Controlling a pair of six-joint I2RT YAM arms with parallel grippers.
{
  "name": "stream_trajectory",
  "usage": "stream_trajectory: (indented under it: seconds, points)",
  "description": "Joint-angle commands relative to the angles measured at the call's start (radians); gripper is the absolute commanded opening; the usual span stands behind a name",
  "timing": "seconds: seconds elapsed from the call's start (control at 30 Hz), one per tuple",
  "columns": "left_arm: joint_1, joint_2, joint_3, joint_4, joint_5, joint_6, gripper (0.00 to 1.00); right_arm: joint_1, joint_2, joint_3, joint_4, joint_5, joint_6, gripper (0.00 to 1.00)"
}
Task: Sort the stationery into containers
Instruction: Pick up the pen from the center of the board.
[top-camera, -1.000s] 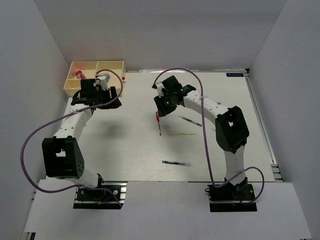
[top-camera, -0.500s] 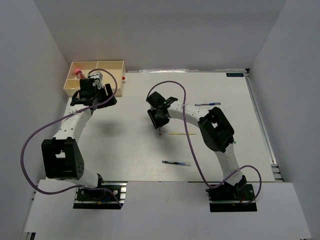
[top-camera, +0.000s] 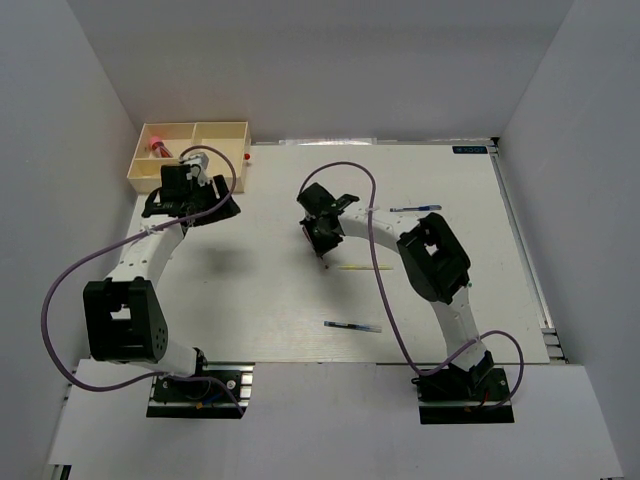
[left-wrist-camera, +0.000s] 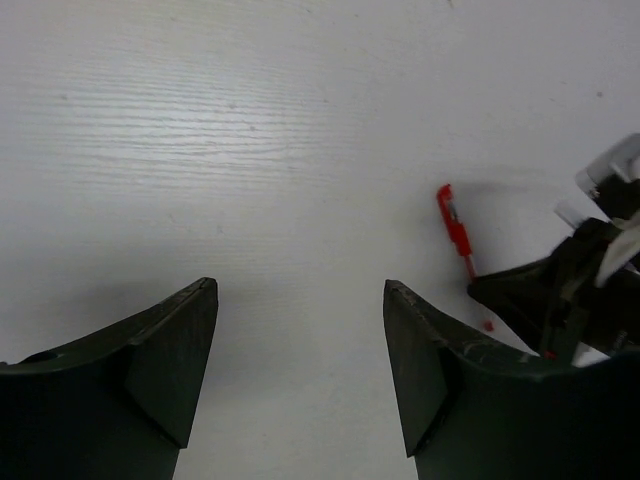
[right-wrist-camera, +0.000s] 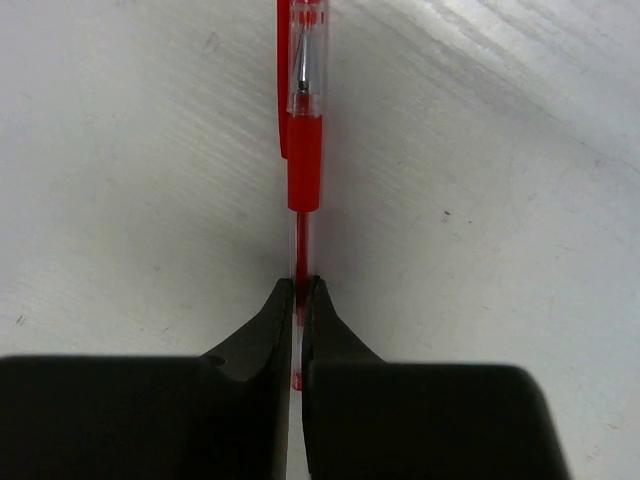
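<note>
My right gripper (top-camera: 318, 243) is shut on the thin shaft of the red pen (right-wrist-camera: 304, 150), which lies on the table; the pen's clip end sticks out past the fingertips (right-wrist-camera: 283, 300). The red pen also shows in the left wrist view (left-wrist-camera: 455, 225) and in the top view (top-camera: 309, 233). My left gripper (left-wrist-camera: 300, 300) is open and empty, over bare table just in front of the cream tray (top-camera: 225, 140). A pink cylinder (top-camera: 158, 147) lies in the tray's left small compartment. No tape ring shows.
A yellow-green pen (top-camera: 365, 267) lies just right of the right gripper. A blue pen (top-camera: 415, 209) lies further right and back. A dark pen (top-camera: 352, 326) lies near the table's front. White walls close in the table on three sides.
My right gripper has moved down onto the red pen and shut on it, uncovering the blue pen. My left gripper has shifted slightly near the tray.
</note>
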Motion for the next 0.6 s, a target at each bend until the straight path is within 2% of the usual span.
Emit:
stream_trajectory:
  seconds: [0.0, 0.07, 0.13, 0.17, 0.2, 0.33, 0.37, 0.43, 0.57]
  points:
    - [0.008, -0.046, -0.018, 0.018, 0.221, -0.108, 0.77, 0.0, -0.033, -0.058, -0.014, -0.142, -0.016, 0.0]
    - [0.008, -0.068, -0.067, 0.084, 0.404, -0.153, 0.78, -0.02, -0.102, -0.093, 0.002, -0.202, -0.024, 0.0]
    - [0.008, -0.102, -0.129, 0.176, 0.508, -0.245, 0.78, -0.032, -0.196, -0.087, 0.031, -0.346, -0.048, 0.0]
    - [0.008, -0.121, -0.213, 0.305, 0.596, -0.28, 0.79, -0.058, -0.216, -0.069, 0.028, -0.391, -0.077, 0.0]
    - [-0.008, -0.172, -0.263, 0.384, 0.627, -0.368, 0.79, -0.067, -0.25, -0.046, 0.014, -0.469, -0.093, 0.0]
    - [-0.028, -0.27, -0.465, 0.828, 0.663, -0.628, 0.72, -0.1, -0.34, -0.052, 0.072, -0.592, -0.063, 0.0]
    - [-0.028, -0.272, -0.498, 0.848, 0.649, -0.692, 0.7, -0.103, -0.349, -0.052, 0.075, -0.639, -0.043, 0.0]
    - [-0.039, -0.26, -0.499, 0.852, 0.638, -0.727, 0.66, -0.101, -0.348, -0.046, 0.08, -0.683, -0.024, 0.0]
    - [-0.084, -0.267, -0.535, 0.949, 0.605, -0.84, 0.64, -0.101, -0.328, -0.014, 0.102, -0.747, 0.008, 0.0]
